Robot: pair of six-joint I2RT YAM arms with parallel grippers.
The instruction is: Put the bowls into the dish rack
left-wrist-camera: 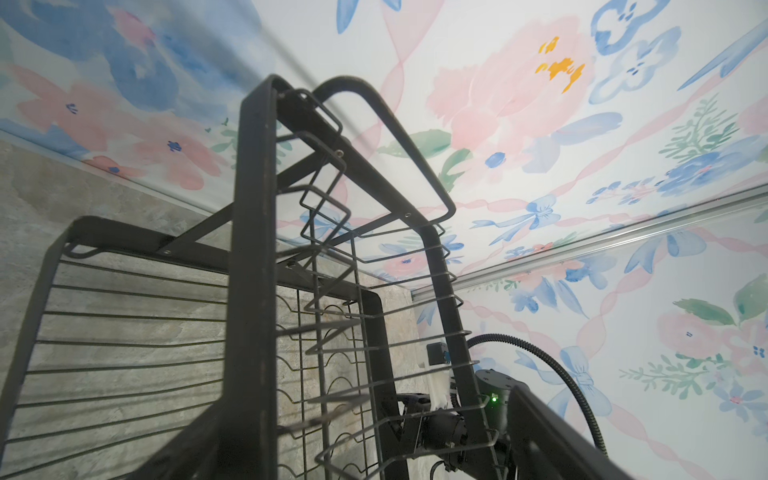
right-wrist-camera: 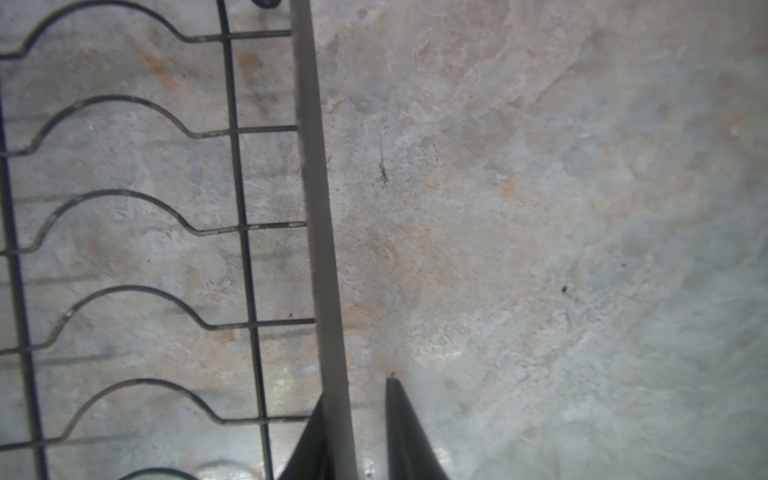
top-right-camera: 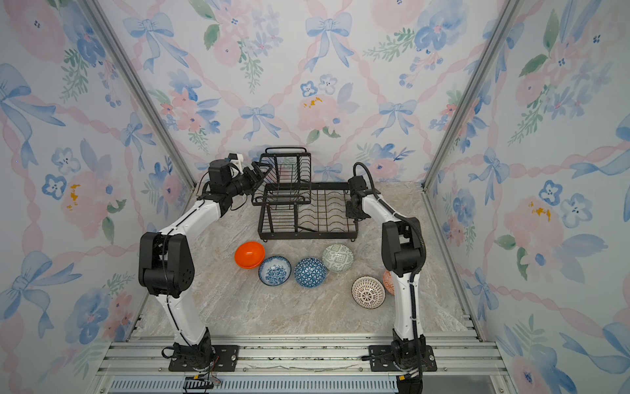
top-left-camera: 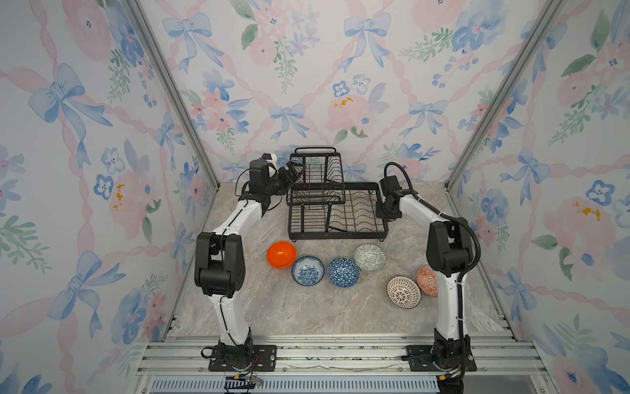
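The fingers of the right gripper stand slightly apart astride the side rim of the dish rack. One finger lies against the rim and a gap shows at the other, so nothing is pinched. The left gripper is at the opposite end, level with the upper basket. Its fingers are spread wide at the basket's side frame and hold nothing; contact cannot be confirmed. One gripper at each end suits steadying or squaring the rack rather than loading, in this observer's judgement. The rack stands at the far side of the table, both tiers bare, its low tray facing the row in front. No loading is done yet. On the table near the rack's front lie the orange bowl, the blue-floral bowl, the blue triangle bowl and the pale green bowl. Nearer the right arm lie the white lattice bowl and, partly hidden behind that arm, the orange-red bowl.
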